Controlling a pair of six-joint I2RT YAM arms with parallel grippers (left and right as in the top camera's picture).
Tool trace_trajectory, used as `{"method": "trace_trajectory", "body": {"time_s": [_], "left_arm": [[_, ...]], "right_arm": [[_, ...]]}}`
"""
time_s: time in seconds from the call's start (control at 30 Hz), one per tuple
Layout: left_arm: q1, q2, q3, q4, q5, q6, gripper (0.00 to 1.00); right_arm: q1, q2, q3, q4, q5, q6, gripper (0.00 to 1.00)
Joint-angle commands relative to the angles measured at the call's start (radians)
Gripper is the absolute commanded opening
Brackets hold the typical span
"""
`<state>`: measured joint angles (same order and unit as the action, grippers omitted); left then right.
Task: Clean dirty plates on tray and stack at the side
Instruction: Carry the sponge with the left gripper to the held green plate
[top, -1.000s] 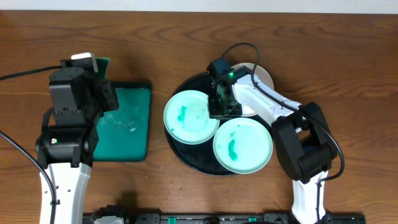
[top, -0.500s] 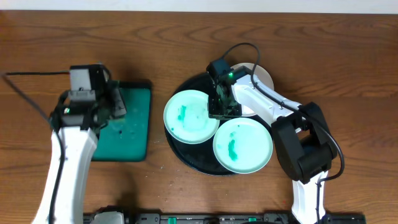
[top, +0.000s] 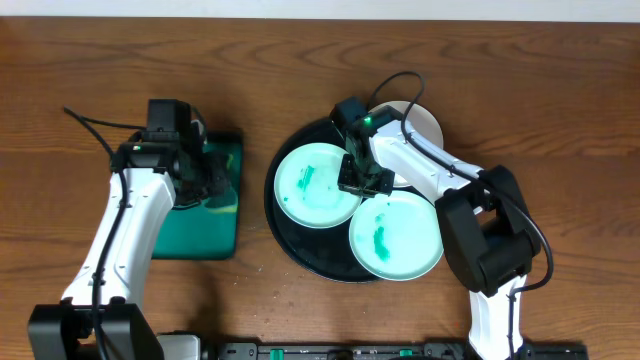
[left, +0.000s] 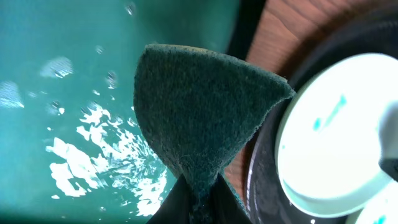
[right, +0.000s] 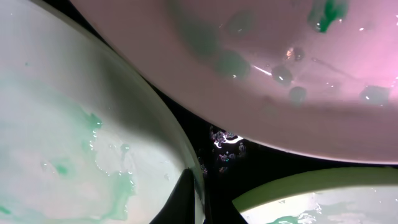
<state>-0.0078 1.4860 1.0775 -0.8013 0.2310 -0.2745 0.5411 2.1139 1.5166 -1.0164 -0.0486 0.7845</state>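
Over the green tray (top: 195, 225) edge, left hand (top: 210, 172) pinches a sponge (left: 199, 112). Right hand (top: 362, 180) clamps the rim of a smeared plate (top: 315, 190) on the black tray (top: 300, 247). Scrubbing looks next: sponge must cross to that plate.

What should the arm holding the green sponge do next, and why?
Probably carry the sponge across onto the nearest plate and scrub: the left gripper pinches it over the green tray, the plate shows green smears, and the right gripper steadies its rim.
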Motion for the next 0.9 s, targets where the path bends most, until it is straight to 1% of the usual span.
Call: {"method": "trace_trajectory", "body": {"time_s": [0.0, 0.07, 0.17, 0.27, 0.43, 0.67, 0.77, 0.83, 0.87], "left_arm": [[-0.028, -0.004, 0.008, -0.007, 0.023, -0.017, 0.07], [-0.04, -0.003, 0.008, -0.005, 0.023, -0.02, 0.07], [-0.06, -0.003, 0.008, 0.006, 0.025, -0.047, 0.07], [-0.095, -0.002, 0.008, 0.035, 0.065, -0.051, 0.07], [-0.204, 0.031, 0.008, 0.121, 0.091, -0.12, 0.07], [-0.35, 0.205, 0.009, 0.268, 0.098, -0.238, 0.07], [-0.375, 0.291, 0.009, 0.327, 0.098, -0.289, 0.07], [-0.375, 0.36, 0.009, 0.368, 0.098, -0.342, 0.07], [-0.372, 0.404, 0.009, 0.389, 0.098, -0.394, 0.07]], "right_arm": [[-0.016, 0.032, -0.028, -0.037, 0.211, 0.065, 0.01], [-0.016, 0.032, -0.028, -0.035, 0.212, 0.065, 0.01], [-0.01, 0.032, -0.028, -0.014, 0.201, 0.025, 0.01], [0.0, 0.032, -0.028, -0.007, 0.201, 0.019, 0.01], [0.011, 0.032, -0.028, 0.005, 0.197, 0.018, 0.01], [0.011, 0.032, -0.028, 0.008, 0.178, 0.006, 0.01], [0.011, 0.032, -0.028, 0.009, 0.178, 0.006, 0.01], [0.011, 0.032, -0.028, 0.01, 0.174, 0.003, 0.01], [0.011, 0.032, -0.028, 0.008, 0.171, 0.003, 0.01]]}}
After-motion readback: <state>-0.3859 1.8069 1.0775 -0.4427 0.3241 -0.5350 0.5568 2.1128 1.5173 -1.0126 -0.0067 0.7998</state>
